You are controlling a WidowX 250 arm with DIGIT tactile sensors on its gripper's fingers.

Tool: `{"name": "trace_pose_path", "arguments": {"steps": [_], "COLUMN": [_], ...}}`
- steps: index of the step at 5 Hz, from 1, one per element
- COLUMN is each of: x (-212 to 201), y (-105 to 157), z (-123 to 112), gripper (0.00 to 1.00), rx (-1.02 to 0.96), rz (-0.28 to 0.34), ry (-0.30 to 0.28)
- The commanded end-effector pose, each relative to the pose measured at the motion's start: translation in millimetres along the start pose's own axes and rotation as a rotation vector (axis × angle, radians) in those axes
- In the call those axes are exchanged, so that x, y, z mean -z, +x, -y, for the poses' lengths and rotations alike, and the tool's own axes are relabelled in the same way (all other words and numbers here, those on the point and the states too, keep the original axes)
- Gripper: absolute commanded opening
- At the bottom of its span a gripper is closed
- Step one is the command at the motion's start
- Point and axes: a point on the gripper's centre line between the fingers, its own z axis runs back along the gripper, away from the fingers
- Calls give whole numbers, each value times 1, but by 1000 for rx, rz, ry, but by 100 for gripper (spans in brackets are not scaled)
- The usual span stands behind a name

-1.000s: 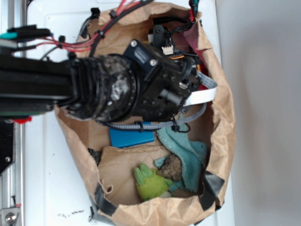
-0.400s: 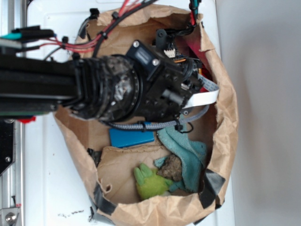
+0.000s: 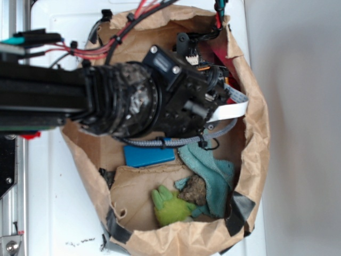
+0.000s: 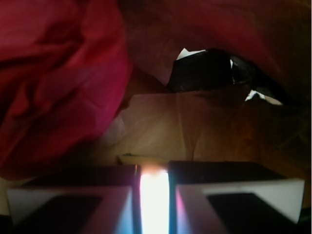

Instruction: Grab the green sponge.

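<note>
In the wrist view my gripper [image 4: 154, 168] has its two fingers drawn close together, with a bright, washed-out strip filling the narrow gap. A pale yellow edge of the green sponge [image 4: 141, 159] sticks out just past the fingertips. The gripper is shut on it, low over the brown paper floor of the bag. From the exterior view the black wrist [image 3: 186, 101] reaches into the upper right of the paper bag [image 3: 257, 138]. It hides both the fingers and the sponge there.
A red cloth [image 4: 53, 83] bulges at the left, close to the fingers. Black tape [image 4: 204, 70] patches the bag wall ahead. Lower in the bag lie a blue block [image 3: 149, 156], a teal cloth [image 3: 213, 176], a brown lump [image 3: 194, 190] and a lime-green fuzzy thing [image 3: 170, 209].
The wrist has barely moved inside the bag since a second ago. It has held still over the last half second.
</note>
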Motion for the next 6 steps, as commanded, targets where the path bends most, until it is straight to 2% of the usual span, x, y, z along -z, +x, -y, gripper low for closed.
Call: {"name": "trace_pose_path", "arguments": {"steps": [1,2,3,6], "x": [-16,-54,-77,-98], "y": [2,-1,0,11], "z": [-17,-29,-36,-41], "gripper": [0,0,0,0], "rx": [0,26,31,18], "rz": [-32,-68,-75,-96], "ry": [-50,-153,-225,-286]}}
